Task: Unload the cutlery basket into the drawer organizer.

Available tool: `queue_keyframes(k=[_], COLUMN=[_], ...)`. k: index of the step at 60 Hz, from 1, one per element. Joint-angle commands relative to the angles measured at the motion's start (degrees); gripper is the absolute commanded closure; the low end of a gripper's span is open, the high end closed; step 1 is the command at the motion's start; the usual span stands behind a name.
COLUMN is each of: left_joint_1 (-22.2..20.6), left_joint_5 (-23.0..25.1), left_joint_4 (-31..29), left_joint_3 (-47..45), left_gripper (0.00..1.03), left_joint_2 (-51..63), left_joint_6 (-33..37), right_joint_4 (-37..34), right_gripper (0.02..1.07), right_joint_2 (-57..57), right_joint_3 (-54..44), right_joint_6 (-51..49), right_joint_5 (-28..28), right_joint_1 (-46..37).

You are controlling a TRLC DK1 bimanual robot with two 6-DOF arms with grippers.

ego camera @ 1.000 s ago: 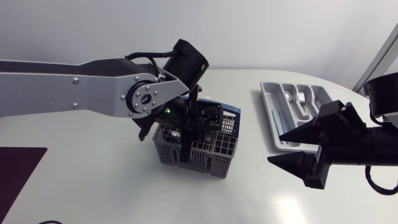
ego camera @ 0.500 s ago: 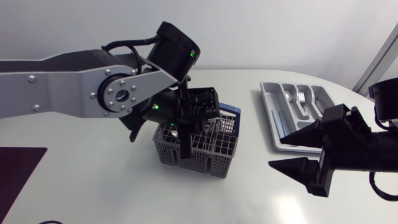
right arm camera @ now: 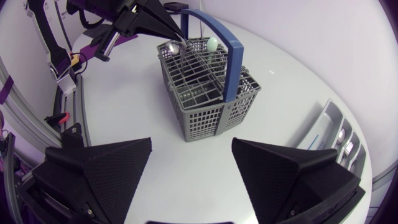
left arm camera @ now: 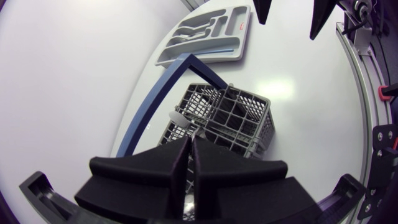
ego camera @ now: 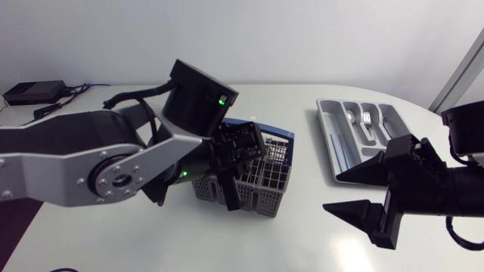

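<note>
A grey cutlery basket (ego camera: 266,181) with a blue handle (right arm camera: 227,51) stands mid-table. My left gripper (ego camera: 230,198) slants down over the basket. It is shut on a spoon (left arm camera: 176,117), whose bowl sticks out just past the fingertips (left arm camera: 200,144) at the basket's rim. The right wrist view shows that spoon (right arm camera: 171,46) under the left gripper (right arm camera: 175,32), beside a pale green utensil end (right arm camera: 213,42). The grey drawer organizer (ego camera: 338,155) lies at the back right and holds some cutlery. My right gripper (ego camera: 336,190) hangs open and empty, right of the basket.
The organizer's (left arm camera: 211,51) long side compartment faces the basket (left arm camera: 244,118). Bare white table lies between the basket (right arm camera: 205,102) and my right gripper (right arm camera: 191,149). A dark mat (ego camera: 19,227) sits at the front left edge.
My left arm's elbow and forearm have swung down and forward, turning the wrist, while its gripper stayed shut over the basket. My right gripper has barely shifted.
</note>
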Motion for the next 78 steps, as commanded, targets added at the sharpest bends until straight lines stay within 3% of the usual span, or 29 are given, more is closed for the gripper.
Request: queue_keyframes(k=[1, 9, 15, 49, 65, 72, 78], left_joint_1=[-1.09, -2.15, -2.59, -3.99, -5.14, -4.35, -3.82], left_joint_5=[-1.61, -4.51, -5.91, -7.23, -6.53, -3.37, -2.13], left_joint_4=[2.80, 7.28, 7.19, -1.16, -5.20, -5.99, -5.90], left_joint_3=[-2.66, -5.30, -5.56, -3.45, -0.38, 1.12, 1.82], left_gripper=[0.97, 0.97, 0.97, 0.97, 0.97, 0.97, 0.97], left_joint_2=[-2.55, -5.01, -6.06, -14.85, -17.14, -16.52, -15.82], left_joint_6=[-1.96, -3.01, -3.28, -8.81, -19.36, -24.11, -26.57], right_joint_4=[-0.14, -0.14, 0.30, 3.90, 11.11, 15.94, 20.77], right_gripper=[0.14, 0.14, 0.14, 0.14, 0.14, 0.14, 0.15], right_joint_2=[-0.30, -0.30, -0.03, -1.26, -3.46, -3.81, -2.58], right_joint_3=[-0.55, -0.02, 0.07, 0.77, 0.51, -0.46, -1.51], right_joint_6=[0.85, 1.12, 1.56, 2.96, 5.16, 5.78, 5.69], right_joint_5=[0.76, 1.64, 2.61, 8.06, 18.87, 28.01, 32.31], right_joint_1=[0.57, 1.45, 2.59, 8.83, 19.03, 26.94, 30.63])
